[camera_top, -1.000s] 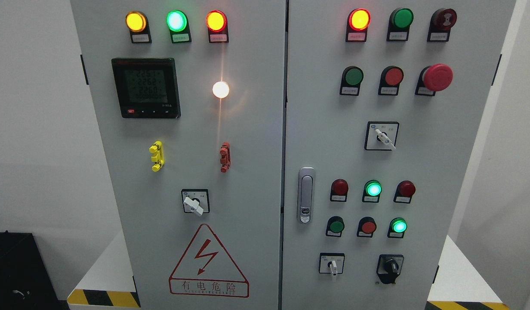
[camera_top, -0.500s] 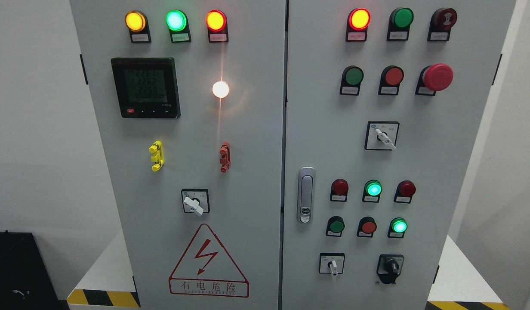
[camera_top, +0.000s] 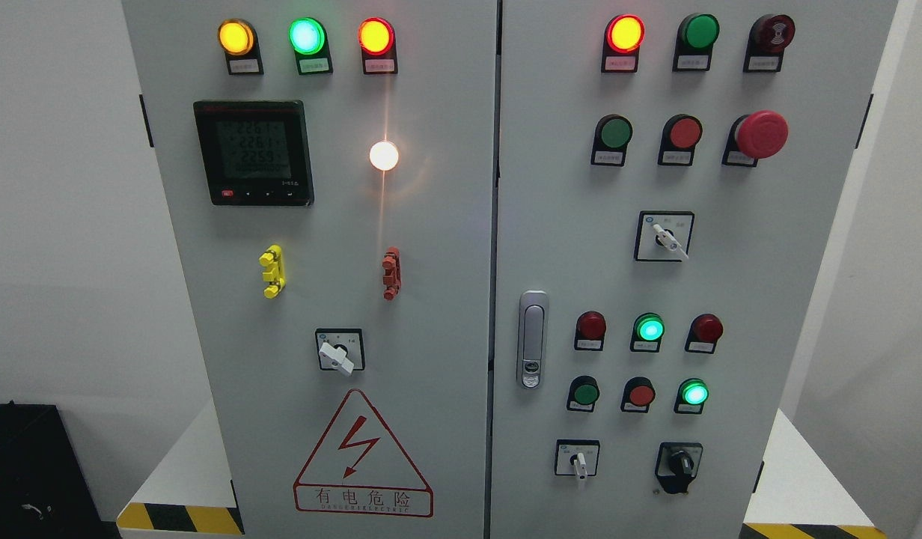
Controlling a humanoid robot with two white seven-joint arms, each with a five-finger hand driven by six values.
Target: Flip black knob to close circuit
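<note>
1. Control cabinet (camera_top: 446, 314): two grey doors, a left door and a right door, meeting at a centre seam.
2. Black knob (camera_top: 681, 464): one, at the lower right corner of the right door, handle roughly upright, untouched.
3. White-handled selector switches: three. One (camera_top: 339, 353) on the left door, two on the right door (camera_top: 667, 238) (camera_top: 578, 463); the lower of these sits just left of the black knob.
4. Top-row lamps, left door: three lit, namely amber (camera_top: 236, 37), green (camera_top: 307, 35), red-orange (camera_top: 376, 36). One white lamp (camera_top: 384, 155) glows below.
5. Digital meter (camera_top: 253, 153): one, display lit.
6. Red mushroom button (camera_top: 760, 134): one, upper right.
7. Door latch (camera_top: 533, 338): one.
8. Warning triangle (camera_top: 362, 458): one.
9. Robot hands: neither appears in view, so finger state cannot be told.
</note>
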